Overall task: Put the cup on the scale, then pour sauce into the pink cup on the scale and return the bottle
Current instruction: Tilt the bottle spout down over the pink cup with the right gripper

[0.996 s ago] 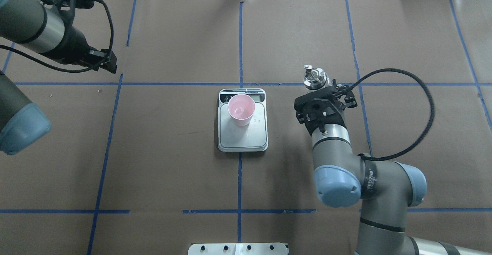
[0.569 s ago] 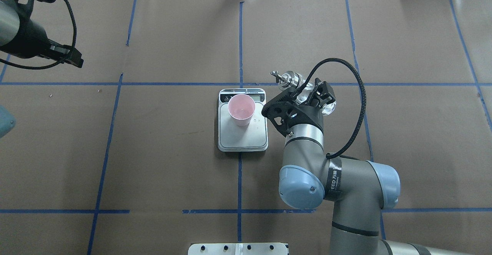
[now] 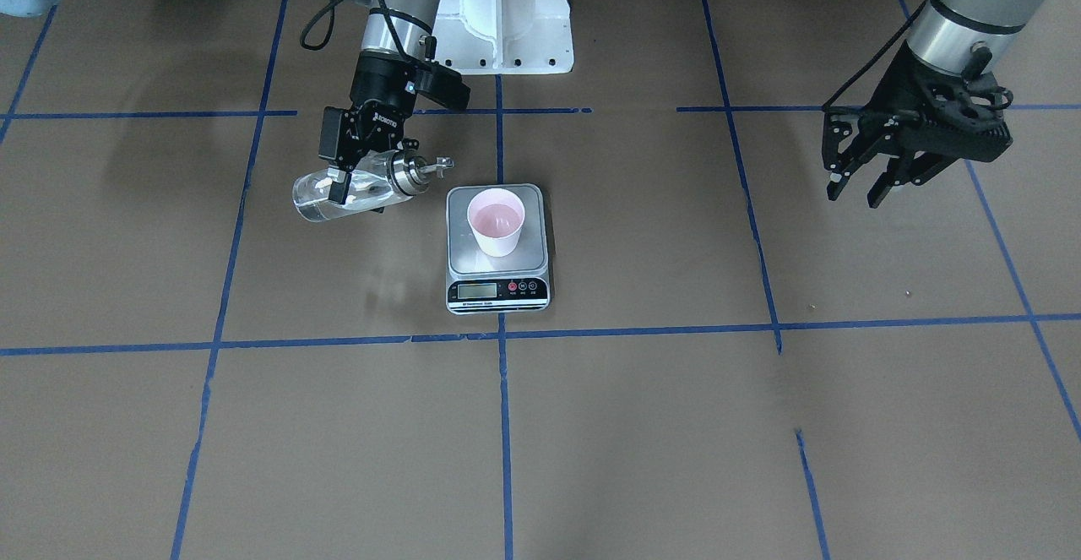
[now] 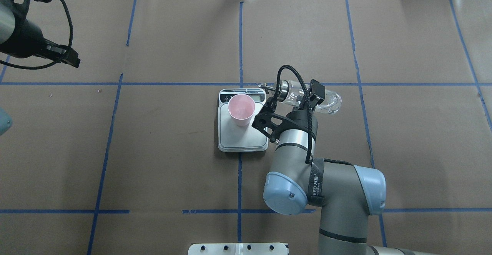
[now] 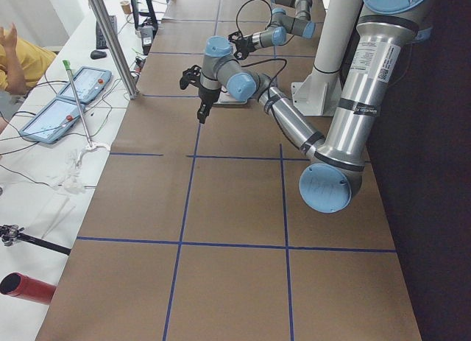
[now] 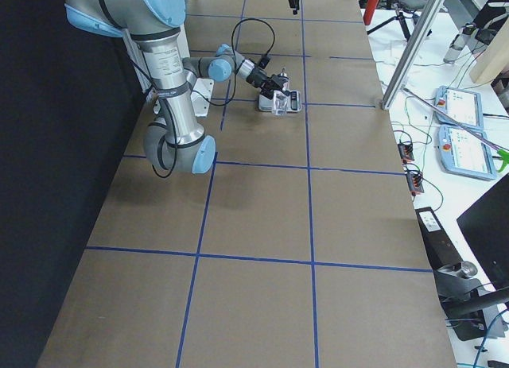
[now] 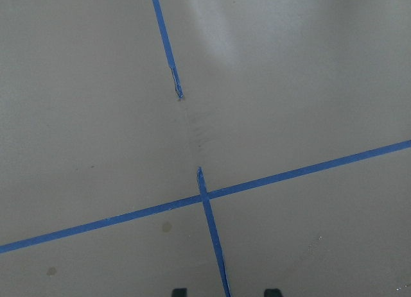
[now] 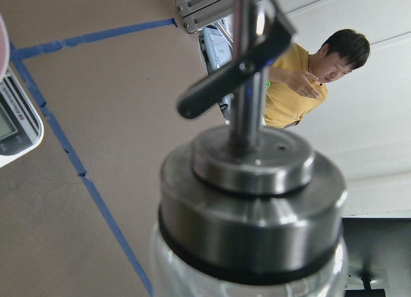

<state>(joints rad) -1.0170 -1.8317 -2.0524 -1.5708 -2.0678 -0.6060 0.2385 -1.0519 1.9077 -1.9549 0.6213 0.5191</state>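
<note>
bright, even light; soft shadows

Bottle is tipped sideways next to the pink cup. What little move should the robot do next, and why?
Probably slide the right claw sideways until the bottle has its spout over the cup. The bottle lies nearly level, but the spout is beside the cup, not above it, so pouring now would likely miss.

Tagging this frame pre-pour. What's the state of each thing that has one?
cup: upright on the scale platform.
scale: bearing the cup; display too small to read.
bottle: tipped near horizontal, spout toward the cup, not yet over it.
right gripper: shut on the bottle.
left gripper: open, empty, well off to the side.
</note>
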